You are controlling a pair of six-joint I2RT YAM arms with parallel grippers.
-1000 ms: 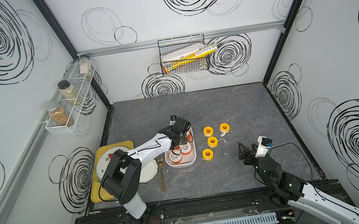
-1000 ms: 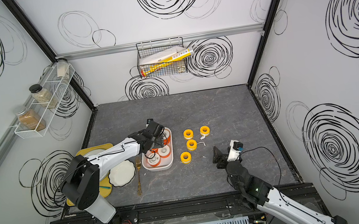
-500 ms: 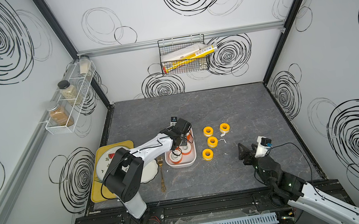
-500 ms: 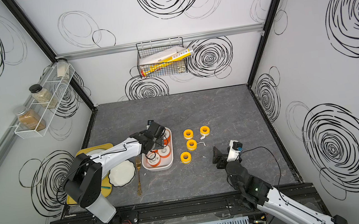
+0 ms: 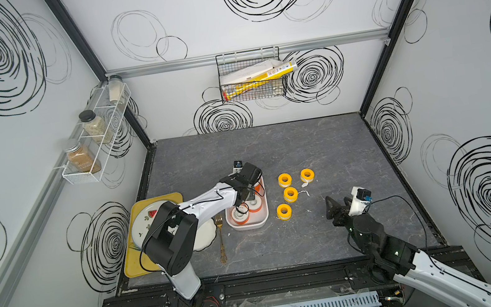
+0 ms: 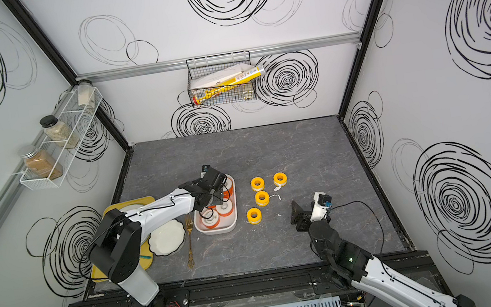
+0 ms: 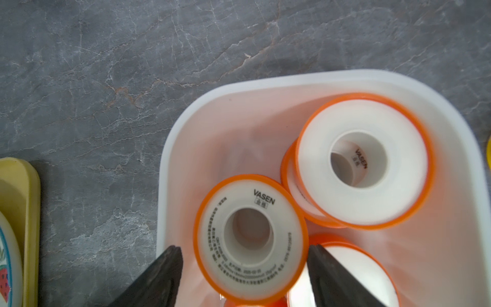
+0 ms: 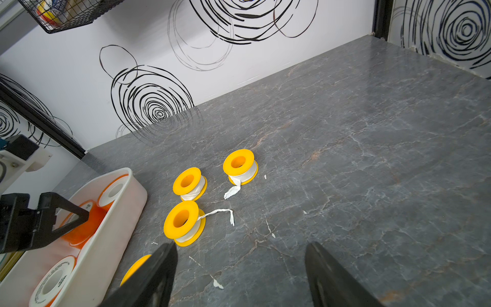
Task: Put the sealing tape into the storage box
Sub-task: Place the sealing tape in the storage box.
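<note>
Our left hand has barely shifted over the box, spread astride an orange roll to let it settle inside, we judge, while four yellow rolls wait on the counter at its 3 o'clock, our right hand spread and empty.

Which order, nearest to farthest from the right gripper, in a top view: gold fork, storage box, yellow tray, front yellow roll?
Measured from the right gripper:
1. the front yellow roll, just to its left.
2. the storage box, past that roll.
3. the gold fork, beside the box's left wall.
4. the yellow tray, farthest left.
</note>
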